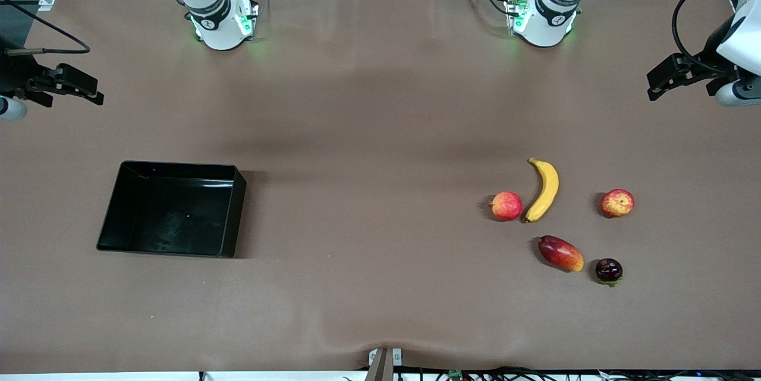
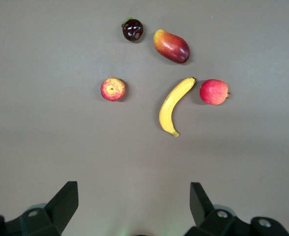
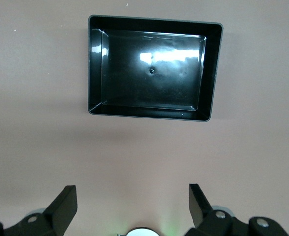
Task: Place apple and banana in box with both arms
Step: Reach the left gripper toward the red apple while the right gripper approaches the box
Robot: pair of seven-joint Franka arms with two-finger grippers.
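Observation:
The apple (image 1: pixel 617 202) lies on the table toward the left arm's end; it also shows in the left wrist view (image 2: pixel 113 89). The banana (image 1: pixel 544 189) lies beside it, toward the table's middle, and shows in the left wrist view (image 2: pixel 175 104). The black box (image 1: pixel 172 214) stands empty toward the right arm's end and shows in the right wrist view (image 3: pixel 154 73). My left gripper (image 1: pixel 655 88) is open and empty, up in the air at the table's end, apart from the fruits; it shows in its wrist view (image 2: pixel 133 192). My right gripper (image 1: pixel 94 95) is open and empty, up over the table's other end (image 3: pixel 132 194).
A pinker-red round fruit (image 1: pixel 506 205) lies near the banana's lower end. A red-orange mango (image 1: pixel 560 253) and a small dark fruit (image 1: pixel 609 270) lie nearer to the front camera than the banana and apple. Both arm bases stand along the table's edge farthest from the camera.

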